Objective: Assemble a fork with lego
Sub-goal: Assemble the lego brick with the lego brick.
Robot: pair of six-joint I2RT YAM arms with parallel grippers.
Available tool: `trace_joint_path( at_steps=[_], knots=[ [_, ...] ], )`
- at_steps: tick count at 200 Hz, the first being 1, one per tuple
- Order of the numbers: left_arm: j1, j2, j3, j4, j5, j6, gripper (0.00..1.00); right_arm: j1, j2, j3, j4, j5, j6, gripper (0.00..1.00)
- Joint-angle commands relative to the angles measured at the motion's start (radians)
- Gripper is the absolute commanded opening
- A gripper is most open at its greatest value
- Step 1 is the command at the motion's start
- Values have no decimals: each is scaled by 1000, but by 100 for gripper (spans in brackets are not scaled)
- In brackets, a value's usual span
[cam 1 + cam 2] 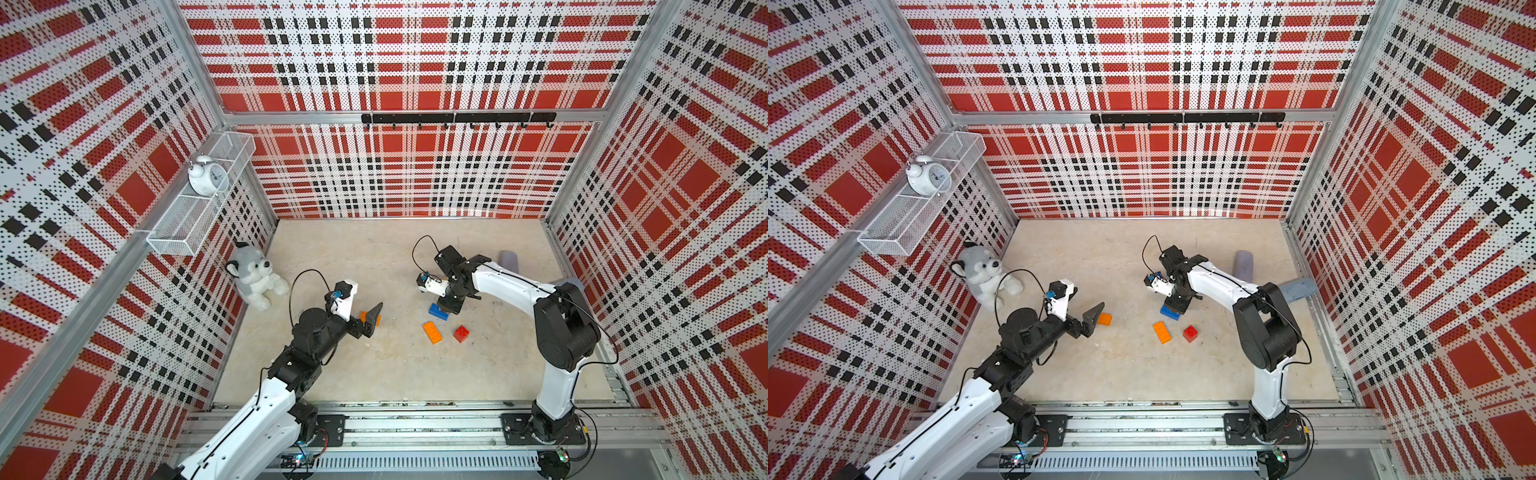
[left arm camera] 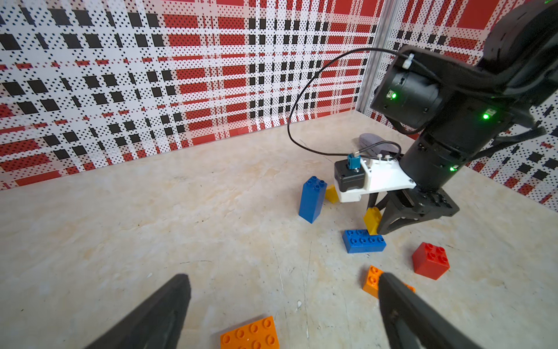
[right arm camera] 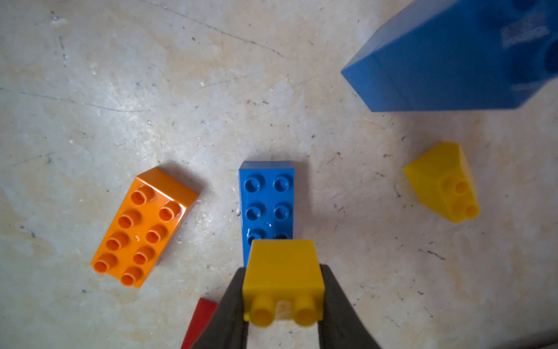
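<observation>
Left gripper (image 1: pixel 372 319) wide open, empty, arm raised near small orange brick (image 1: pixel 1104 319). Orange long brick (image 3: pixel 142 229), red brick (image 1: pixel 461 333) loose on bench (image 1: pixel 374 374). Beyond: right gripper (image 3: pixel 283 269), pointing down, clamps yellow brick (image 2: pixel 372 219) over blue long brick (image 3: pixel 267 199). Upright blue bar (image 2: pixel 312 199), second yellow brick (image 3: pixel 444 181) behind. Plush husky (image 1: pixel 255 274) at left wall.

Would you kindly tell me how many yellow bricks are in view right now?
2. One yellow brick is gripped in the right pincer by the flat blue brick; the other yellow brick lies loose beside the tall blue brick. More may be hidden.
</observation>
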Motion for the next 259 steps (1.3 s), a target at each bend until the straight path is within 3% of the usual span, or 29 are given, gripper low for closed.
trace_joint_path(
  at_steps=[1, 194, 259],
  knots=[
    [-5, 5, -9, 9, 5, 17, 98, 5, 24, -16, 2, -8, -4, 21],
    [-6, 53, 2, 9, 24, 27, 98, -11, 110, -72, -9, -3, -10, 20],
    [-5, 71, 6, 9, 32, 31, 98, -5, 240, -72, -22, 25, -12, 19]
  ],
)
